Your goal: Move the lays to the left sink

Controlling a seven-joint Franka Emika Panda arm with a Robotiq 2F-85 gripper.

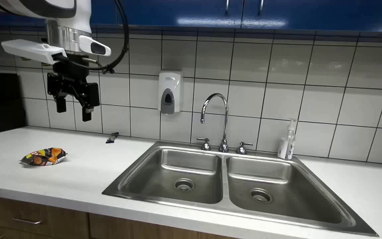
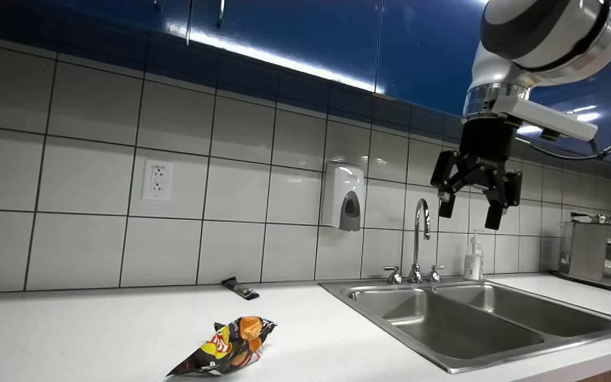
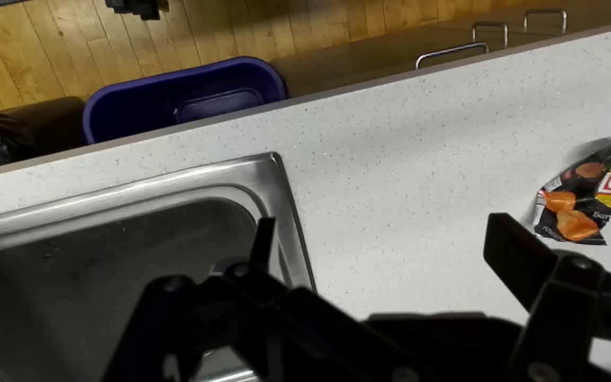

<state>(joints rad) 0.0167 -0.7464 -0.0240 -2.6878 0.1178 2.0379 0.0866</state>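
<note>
Lays bag (image 2: 228,347) has its whole trip ahead, as I judge it. In both exterior views I see the white counter (image 1: 95,166) bearing the bag, apart from the steel sink (image 1: 225,182). The sink's left basin (image 1: 164,179), the one nearer the bag, I take as my target; the bag isn't in it. My gripper (image 1: 74,111) hangs in the air, jaws spread wide, holding nothing. Left for me: reach the bag, close on it, carry it over and let go.
</note>
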